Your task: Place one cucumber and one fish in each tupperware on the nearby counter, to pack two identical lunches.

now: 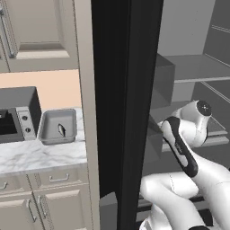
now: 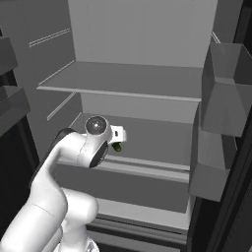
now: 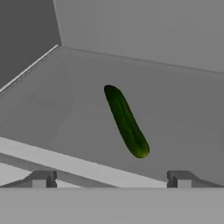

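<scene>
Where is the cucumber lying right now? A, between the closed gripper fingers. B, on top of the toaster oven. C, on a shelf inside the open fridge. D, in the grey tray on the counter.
C: the cucumber lies flat on the grey fridge shelf, ahead of the open gripper, which is not touching it.

Glossy dark-green cucumber [image 3: 126, 122] on a smooth matt grey fridge shelf [image 3: 183, 113]. Marbled stone tabletop [image 1: 40, 155], pretty polished. Grey matt plastic-looking tupperware [image 1: 57, 126]. Painted beige cabinets [image 1: 58, 197], metal handles [image 1: 59, 178].
</scene>
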Robot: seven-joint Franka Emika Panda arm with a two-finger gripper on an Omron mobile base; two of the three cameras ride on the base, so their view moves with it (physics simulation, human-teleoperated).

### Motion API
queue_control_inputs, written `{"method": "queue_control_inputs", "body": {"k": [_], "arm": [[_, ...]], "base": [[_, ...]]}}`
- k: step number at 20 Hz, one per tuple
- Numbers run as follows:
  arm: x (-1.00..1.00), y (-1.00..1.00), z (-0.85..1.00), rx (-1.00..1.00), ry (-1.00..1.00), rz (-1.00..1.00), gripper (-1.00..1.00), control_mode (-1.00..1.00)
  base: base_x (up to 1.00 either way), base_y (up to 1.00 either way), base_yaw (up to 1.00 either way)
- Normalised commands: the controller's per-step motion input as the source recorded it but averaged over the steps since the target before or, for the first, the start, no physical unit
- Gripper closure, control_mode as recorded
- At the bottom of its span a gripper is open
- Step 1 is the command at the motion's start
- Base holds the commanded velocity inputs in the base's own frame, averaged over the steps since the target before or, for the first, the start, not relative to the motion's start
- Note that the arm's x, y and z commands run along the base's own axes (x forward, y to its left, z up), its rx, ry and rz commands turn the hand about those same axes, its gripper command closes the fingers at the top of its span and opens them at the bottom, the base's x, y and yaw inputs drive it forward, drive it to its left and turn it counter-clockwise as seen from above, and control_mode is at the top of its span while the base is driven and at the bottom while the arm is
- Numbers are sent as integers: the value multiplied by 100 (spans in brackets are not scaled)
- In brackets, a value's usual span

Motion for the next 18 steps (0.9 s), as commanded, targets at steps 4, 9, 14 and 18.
{"method": "queue_control_inputs", "body": {"k": [4,9,14,18], "arm": [[48,-3,-34,0,5,1,-100,-100],[48,-12,-36,0,1,1,-100,-100],[50,-15,-25,-1,9,0,-100,-100],[54,-16,-26,-1,5,0,-100,-100]], "base": [[0,0,0],[0,0,0],[0,0,0],[0,0,0]]}}
